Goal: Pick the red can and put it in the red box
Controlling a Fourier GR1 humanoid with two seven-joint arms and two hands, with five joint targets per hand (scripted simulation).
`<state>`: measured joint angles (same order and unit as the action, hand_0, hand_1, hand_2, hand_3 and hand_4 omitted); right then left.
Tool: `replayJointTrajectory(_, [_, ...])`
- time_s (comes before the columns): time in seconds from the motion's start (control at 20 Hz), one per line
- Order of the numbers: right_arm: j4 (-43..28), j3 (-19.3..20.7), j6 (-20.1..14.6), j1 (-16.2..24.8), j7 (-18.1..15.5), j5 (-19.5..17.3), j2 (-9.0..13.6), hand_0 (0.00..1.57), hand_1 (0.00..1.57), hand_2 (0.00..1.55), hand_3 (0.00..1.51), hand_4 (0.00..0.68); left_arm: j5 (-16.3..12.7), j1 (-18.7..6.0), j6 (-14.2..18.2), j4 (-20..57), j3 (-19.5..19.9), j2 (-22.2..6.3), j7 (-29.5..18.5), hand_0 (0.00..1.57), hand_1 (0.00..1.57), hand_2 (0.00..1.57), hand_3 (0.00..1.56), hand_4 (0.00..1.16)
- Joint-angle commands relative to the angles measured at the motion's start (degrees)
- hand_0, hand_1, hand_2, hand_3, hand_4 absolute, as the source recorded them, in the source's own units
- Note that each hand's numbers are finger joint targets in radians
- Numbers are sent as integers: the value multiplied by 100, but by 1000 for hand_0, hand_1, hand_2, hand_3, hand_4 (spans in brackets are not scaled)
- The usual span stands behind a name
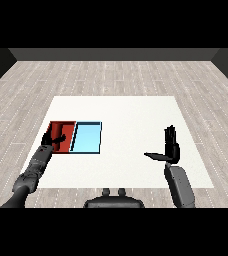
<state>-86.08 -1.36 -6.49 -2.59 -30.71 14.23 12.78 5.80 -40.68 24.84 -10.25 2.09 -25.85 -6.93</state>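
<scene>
left hand over red tray; red can seemingly hidden beneath.

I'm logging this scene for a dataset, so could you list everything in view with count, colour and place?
Table: one, white, centre of the view on a grey plank floor.
Red tray: one, red, left part of the table, partly covered by the left hand.
Blue tray: one, light blue, touching the red tray's right side.
Red can: none visible; it may be hidden by the left hand.
Left hand: one, black, over the red tray.
Right hand: one, black, open, raised above the table's right part.
</scene>
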Motion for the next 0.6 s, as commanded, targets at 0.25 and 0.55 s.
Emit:
replayJointTrajectory(0.25, [-121,-140,9,-123,-75,-63,-186,0,0,0,0,0,725,-267,-814,824,-605,-317,371,0,0,0,0,319])
replayJointTrajectory(0.55, [-263,-115,338,312,-332,17,-130,0,0,0,0,0,476,-408,-963,867,-321,-345,742,0,0,0,0,0])
